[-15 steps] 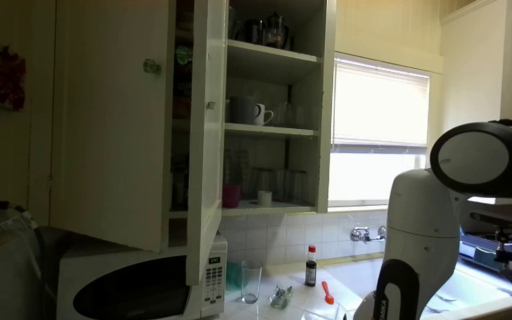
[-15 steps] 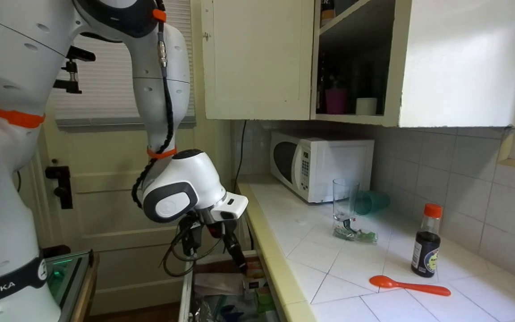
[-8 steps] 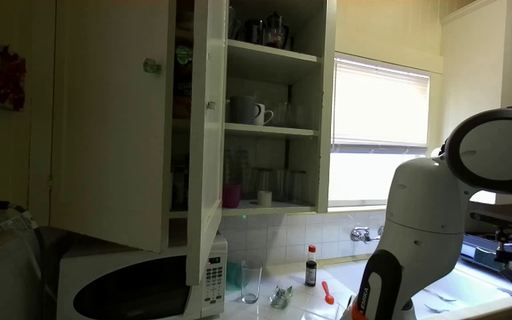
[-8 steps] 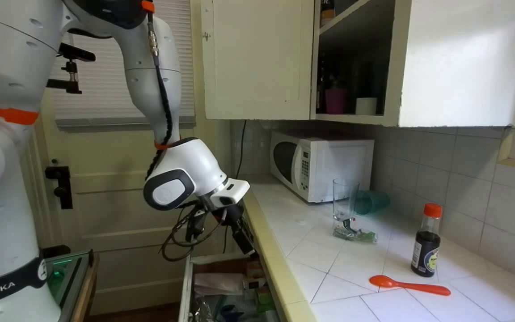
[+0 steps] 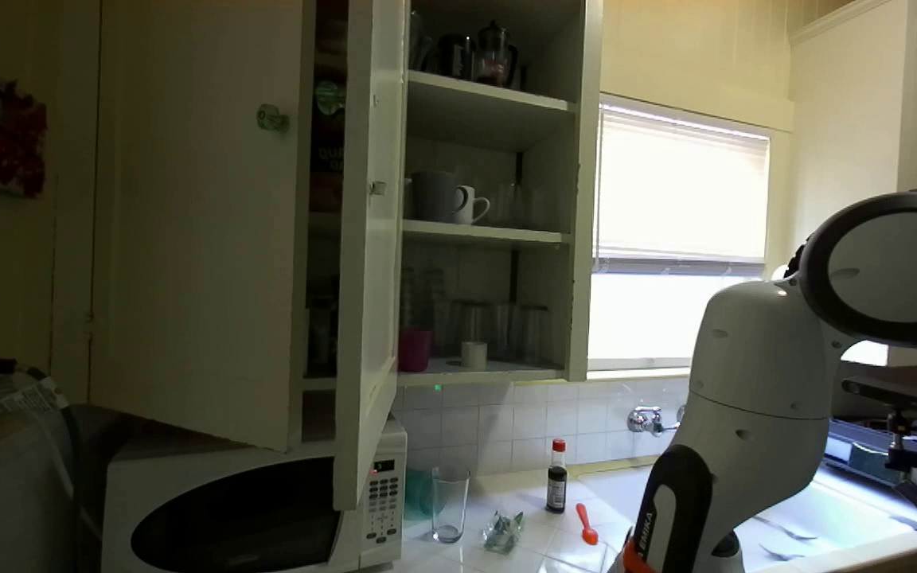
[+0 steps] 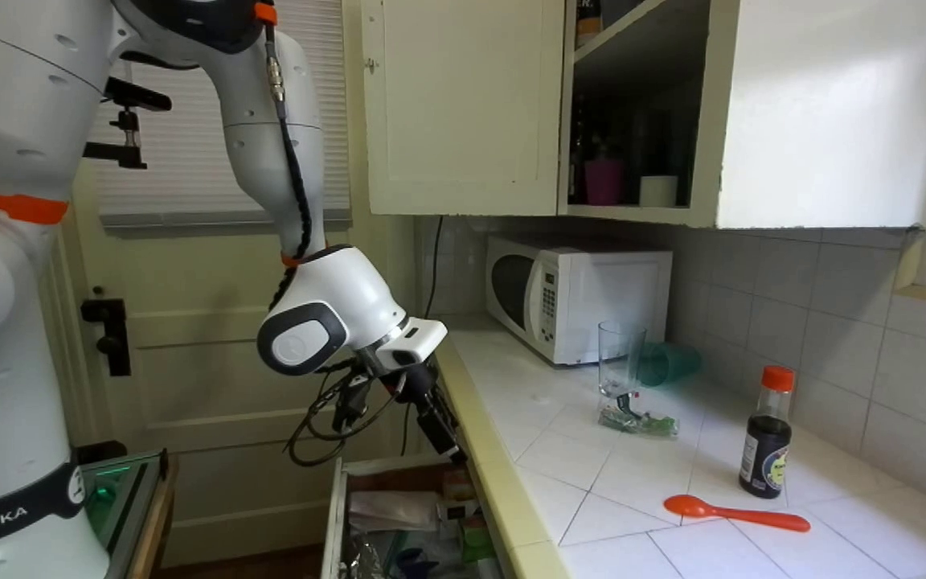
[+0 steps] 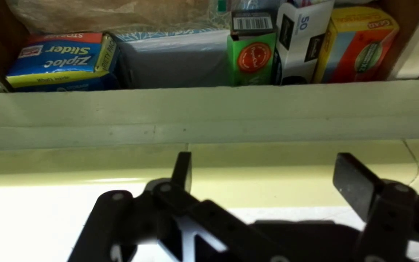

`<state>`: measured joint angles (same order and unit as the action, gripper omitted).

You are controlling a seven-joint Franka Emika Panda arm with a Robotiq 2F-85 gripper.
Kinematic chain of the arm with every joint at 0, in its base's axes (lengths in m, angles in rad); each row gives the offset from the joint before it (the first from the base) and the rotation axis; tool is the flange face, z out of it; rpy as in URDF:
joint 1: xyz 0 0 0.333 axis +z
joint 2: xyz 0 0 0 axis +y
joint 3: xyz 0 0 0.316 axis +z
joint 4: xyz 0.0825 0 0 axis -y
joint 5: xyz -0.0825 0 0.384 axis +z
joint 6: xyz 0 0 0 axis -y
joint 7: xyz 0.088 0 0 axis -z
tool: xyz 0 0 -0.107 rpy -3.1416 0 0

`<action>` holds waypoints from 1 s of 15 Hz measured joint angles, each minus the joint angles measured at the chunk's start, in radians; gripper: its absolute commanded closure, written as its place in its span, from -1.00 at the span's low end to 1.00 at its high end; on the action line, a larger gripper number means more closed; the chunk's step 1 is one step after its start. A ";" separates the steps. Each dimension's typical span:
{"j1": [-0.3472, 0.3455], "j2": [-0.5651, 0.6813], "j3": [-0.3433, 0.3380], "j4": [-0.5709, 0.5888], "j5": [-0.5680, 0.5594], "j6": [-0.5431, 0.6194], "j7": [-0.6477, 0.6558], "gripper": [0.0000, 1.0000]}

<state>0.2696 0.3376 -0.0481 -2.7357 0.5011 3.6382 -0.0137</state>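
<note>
I count left to right in an exterior view: one drawer (image 6: 334, 515), pulled out beside the desk (image 6: 559, 450); one microwave (image 6: 608, 297) at the desk's far end; one clear glass (image 6: 620, 358), upright, with one plastic packet (image 6: 637, 420) lying just nearer; one green cup (image 6: 669, 364) on its side behind the glass; one orange spoon (image 6: 740, 515) at the near end; one red-capped bottle (image 6: 767, 450), upright just beside the spoon. In the cupboard (image 6: 825, 112) above, the bottom shelf carries one pink cup (image 6: 604, 182) and, to its right, one white cup (image 6: 659, 191). A shelf higher, in an exterior view, I find one grey mug (image 5: 433, 196) and one white mug (image 5: 465, 208) to its right.

My wrist view shows four boxes in the drawer: one blue box (image 7: 60, 62) at the left, then one green box (image 7: 252, 58), one white box (image 7: 302, 40) and one yellow-and-red box (image 7: 358, 43) side by side at the right.

My tool (image 7: 266, 174) has its two fingers (image 7: 183, 167) spread wide apart, bare space between them, and through that gap I see the desk's yellow edge (image 7: 231, 182). In an exterior view the tool hangs tilted just left of that edge, above the drawer; whether a fingertip touches the edge I cannot tell.
</note>
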 measured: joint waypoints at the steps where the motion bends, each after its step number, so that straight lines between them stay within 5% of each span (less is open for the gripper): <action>1: 0.000 0.000 0.000 0.000 0.000 0.000 0.000 -1.00; 12: 0.001 0.000 -0.003 0.001 -0.001 0.000 0.000 -1.00; 15: 0.005 0.000 -0.025 0.000 0.051 0.074 0.006 -1.00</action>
<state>0.2741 0.3377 -0.0728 -2.7357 0.5517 3.7126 -0.0078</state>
